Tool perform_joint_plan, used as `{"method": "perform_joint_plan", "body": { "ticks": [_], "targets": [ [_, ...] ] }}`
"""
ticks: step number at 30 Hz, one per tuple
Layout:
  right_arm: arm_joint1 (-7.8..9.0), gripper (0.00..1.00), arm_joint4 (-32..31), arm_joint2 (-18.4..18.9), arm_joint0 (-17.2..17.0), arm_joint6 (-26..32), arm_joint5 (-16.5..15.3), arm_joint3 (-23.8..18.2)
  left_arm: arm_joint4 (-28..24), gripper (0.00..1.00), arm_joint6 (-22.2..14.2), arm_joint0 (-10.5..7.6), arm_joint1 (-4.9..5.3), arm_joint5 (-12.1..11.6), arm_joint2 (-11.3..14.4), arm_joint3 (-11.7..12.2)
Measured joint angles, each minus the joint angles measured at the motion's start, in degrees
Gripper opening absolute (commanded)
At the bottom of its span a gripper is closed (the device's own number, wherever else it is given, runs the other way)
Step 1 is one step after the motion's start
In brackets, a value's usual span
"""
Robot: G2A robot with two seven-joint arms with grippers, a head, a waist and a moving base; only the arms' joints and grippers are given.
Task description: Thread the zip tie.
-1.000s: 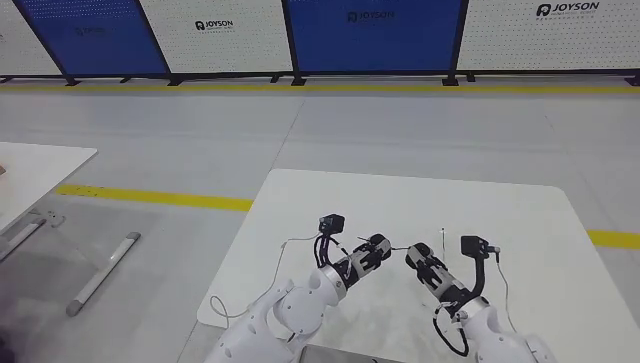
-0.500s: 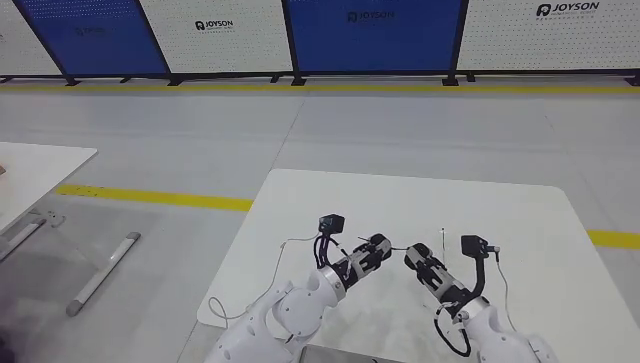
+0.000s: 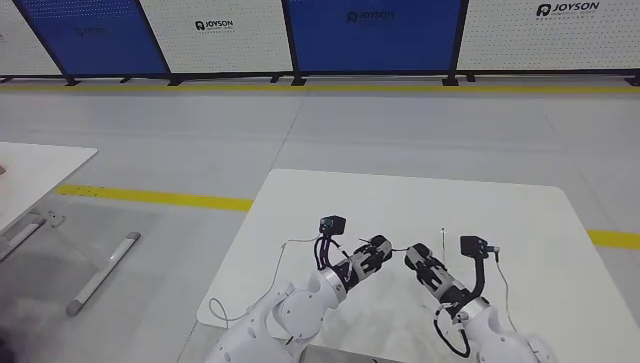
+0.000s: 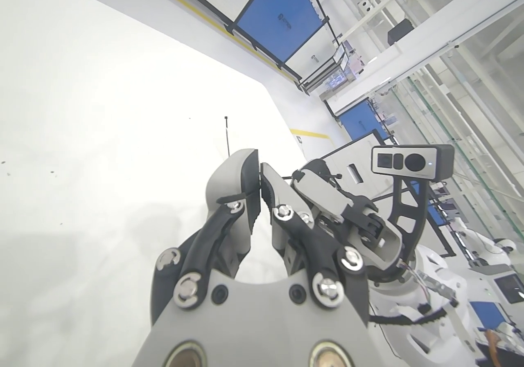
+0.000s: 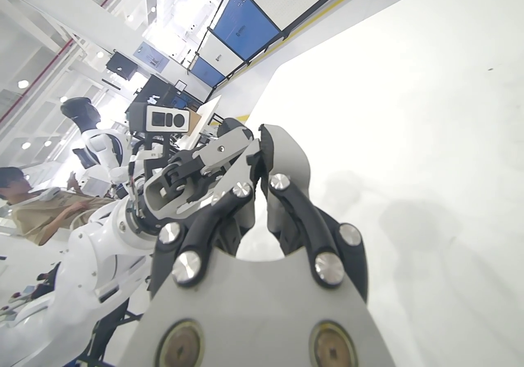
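Left side first: my left claw [image 3: 381,247] is pinched closed on the zip tie [image 4: 236,197]. You can see the black strap coming out from between the pads and lying across one finger. The claw sits toward the 6 o'clock edge of the bench [image 3: 330,203] and points off to about 3 o'clock.

From there a thin bit of strap bridges the small gap over to my right claw [image 3: 413,254], which points back at about 10 to 11 o'clock, almost nose to nose with the left. It's closed too, on the other end of the tie as far as I can tell, though the strap is hard to make out in there.

At roughly 2 o'clock from the right claw there's a loose black strip [image 3: 443,238] with a small head, flat on the bench. I can't tell if it's a spare tie.

I'd say I'm mid-threading, with both ends in hand and brought together. I can't see whether the tail has entered the head yet. Next up is fiddly: line the tail up square with the slot, then give it a small steady push without loosening either pinch.
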Motion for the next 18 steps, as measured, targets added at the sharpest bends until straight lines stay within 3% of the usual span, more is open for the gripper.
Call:
{"method": "perform_joint_plan", "body": {
  "ticks": [1, 2, 6, 8, 11, 13, 15, 18],
  "targets": [
    [0.01, 0.00, -0.05, 0.03, 0.00, -0.04, 0.07, 0.01, 0.03, 0.99, 0.05, 0.02, 0.00, 0.03, -0.01, -0.03],
    [0.01, 0.00, -0.12, 0.04, 0.00, -0.13, 0.20, 0.02, 0.04, 0.91, 0.10, 0.04, -0.01, 0.05, -0.02, -0.06],
    [-0.01, 0.00, -0.05, 0.10, 0.06, -0.71, 0.78, 0.13, 0.08, 0.50, 0.42, 0.09, -0.03, 0.03, -0.09, -0.10],
    [-0.03, 0.00, 0.25, 0.19, 0.11, -0.91, 0.85, 0.16, 0.00, 0.49, 0.58, 0.10, -0.05, 0.03, -0.14, -0.10],
    [-0.02, 0.00, 0.41, 0.32, 0.13, -1.11, 0.90, 0.16, -0.11, 0.40, 0.70, 0.09, -0.07, 0.03, -0.22, -0.06],
    [-0.02, 0.00, 0.54, 0.40, 0.16, -1.20, 1.00, 0.18, -0.19, 0.27, 0.80, 0.09, -0.08, 0.01, -0.26, -0.02],
    [-0.02, 0.00, 0.68, 0.44, 0.19, -1.23, 1.08, 0.23, -0.36, 0.20, 0.97, 0.07, -0.10, -0.01, -0.35, 0.05],
    [-0.02, 0.00, 0.71, 0.44, 0.25, -1.18, 1.17, 0.31, -0.61, 0.15, 1.22, 0.05, -0.13, -0.06, -0.48, 0.13]
  ]
}}
